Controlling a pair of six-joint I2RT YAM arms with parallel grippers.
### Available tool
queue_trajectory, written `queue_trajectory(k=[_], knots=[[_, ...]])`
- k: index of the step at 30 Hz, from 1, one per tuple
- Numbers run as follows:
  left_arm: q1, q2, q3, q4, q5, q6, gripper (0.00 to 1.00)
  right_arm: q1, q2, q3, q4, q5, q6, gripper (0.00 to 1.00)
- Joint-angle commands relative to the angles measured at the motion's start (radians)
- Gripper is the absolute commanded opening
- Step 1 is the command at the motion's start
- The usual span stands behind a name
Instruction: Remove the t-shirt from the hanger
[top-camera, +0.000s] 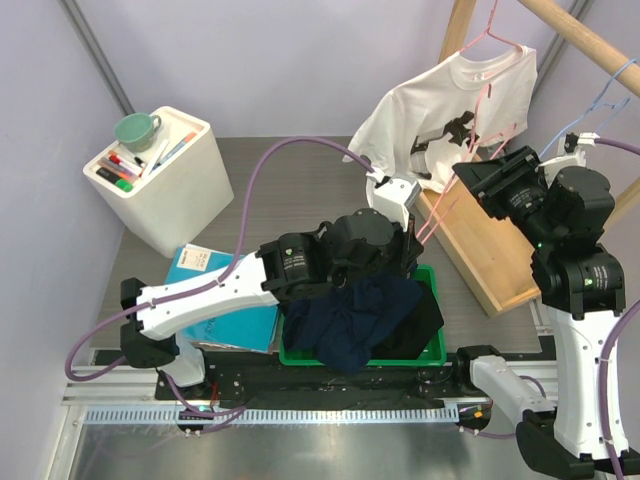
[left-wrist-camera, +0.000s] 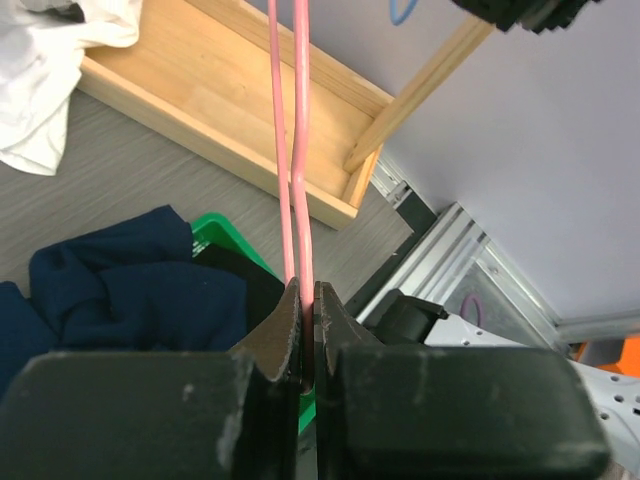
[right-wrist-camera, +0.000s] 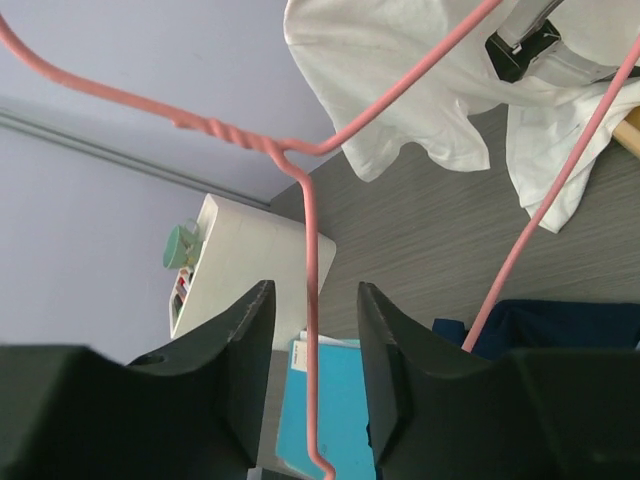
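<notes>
From above, the white t-shirt (top-camera: 440, 115) hangs on a pink hanger (top-camera: 487, 35) from a wooden rack (top-camera: 490, 260) at the far right of the desk (top-camera: 300, 160). The left gripper (top-camera: 418, 238) sits below it, over a green bin (top-camera: 437, 345) of dark clothes (top-camera: 360, 315). The right gripper (top-camera: 478, 178) is beside the shirt's hem.

The left wrist view shows the left gripper (left-wrist-camera: 303, 320) pressed together, pinching two pink hanger wires (left-wrist-camera: 290, 120).

The right wrist view shows the right gripper (right-wrist-camera: 312, 300) spread, with a hanger wire (right-wrist-camera: 310, 230) passing between its fingers without touching either one, and the t-shirt (right-wrist-camera: 400, 70) beyond.
</notes>
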Motion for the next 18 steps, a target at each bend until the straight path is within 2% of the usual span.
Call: queue_trajectory(k=[1, 10, 18], knots=[[0.001, -0.032, 0.043, 0.053, -0.047, 0.042, 0.0, 0.001, -0.035, -0.034, 0.043, -0.072, -0.016, 0.49], [0.003, 0.017, 0.128, 0.029, -0.06, 0.07, 0.0, 0.001, -0.048, -0.097, 0.063, -0.179, -0.034, 0.53], [0.021, 0.086, 0.211, 0.005, -0.02, 0.051, 0.0, 0.003, -0.064, -0.118, 0.055, -0.227, -0.062, 0.47]])
